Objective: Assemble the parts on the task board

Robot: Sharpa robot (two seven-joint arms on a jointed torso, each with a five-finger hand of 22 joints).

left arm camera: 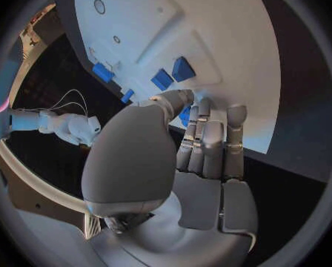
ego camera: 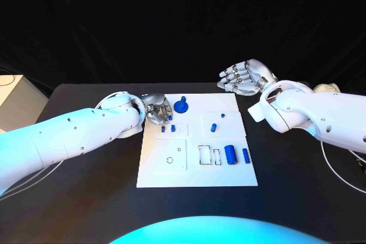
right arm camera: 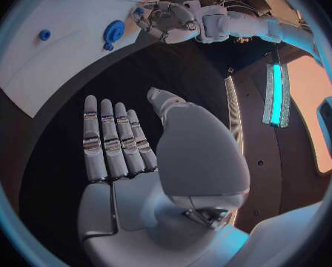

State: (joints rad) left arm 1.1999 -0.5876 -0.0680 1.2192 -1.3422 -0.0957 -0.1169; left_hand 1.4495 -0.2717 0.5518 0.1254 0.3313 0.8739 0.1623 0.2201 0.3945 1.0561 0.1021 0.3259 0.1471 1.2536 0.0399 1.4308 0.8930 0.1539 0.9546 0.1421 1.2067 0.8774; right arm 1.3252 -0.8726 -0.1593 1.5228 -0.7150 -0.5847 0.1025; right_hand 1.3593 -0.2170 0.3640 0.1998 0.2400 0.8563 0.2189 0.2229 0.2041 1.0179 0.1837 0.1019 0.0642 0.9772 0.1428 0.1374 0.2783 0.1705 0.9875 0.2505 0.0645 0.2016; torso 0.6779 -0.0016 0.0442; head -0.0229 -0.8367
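Observation:
The white task board [ego camera: 198, 175] lies in the middle of the black table. My left hand [ego camera: 156, 110] is at the board's far left corner, and a small blue part [left arm camera: 184, 116] sits just beside its fingers [left arm camera: 204, 121]. A round blue part [ego camera: 181, 105] stands just beside that hand and is also seen as the round blue part [right arm camera: 112, 31]. My right hand [ego camera: 243, 77] hovers off the board beyond its far right corner, with straight, spread fingers [right arm camera: 110, 139] and nothing in them.
Two small blue pegs [ego camera: 167, 128] stand near the left hand, and two more [ego camera: 214, 127] sit mid-board. Two larger blue cylinders [ego camera: 230, 154] lie at the board's right beside rectangular slots [ego camera: 204, 154]. A round hole [ego camera: 172, 160] is at the near left. A pale object [ego camera: 329, 88] sits far right.

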